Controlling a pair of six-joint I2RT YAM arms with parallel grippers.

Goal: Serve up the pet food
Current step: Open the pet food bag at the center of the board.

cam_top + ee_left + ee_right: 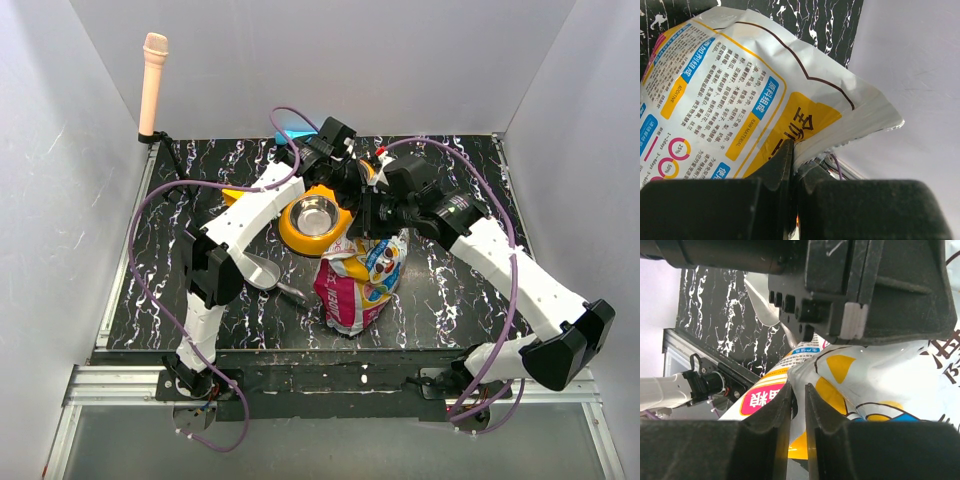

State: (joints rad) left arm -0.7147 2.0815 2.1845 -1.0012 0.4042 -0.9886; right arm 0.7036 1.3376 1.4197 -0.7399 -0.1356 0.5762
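My left gripper (794, 152) pinches the foil bag (730, 85) top; right gripper (798, 390) barely parted; pet food unseen, presumably inside, nearward.

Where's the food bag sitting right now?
In the top view the food bag sits mid-table, just nearer the arm bases than the yellow bowl, with the grey scoop to its left. The left gripper is shut on its top edge.

Bag (740, 90) w/ "RAW MATERIAL", "ADDITIVE"
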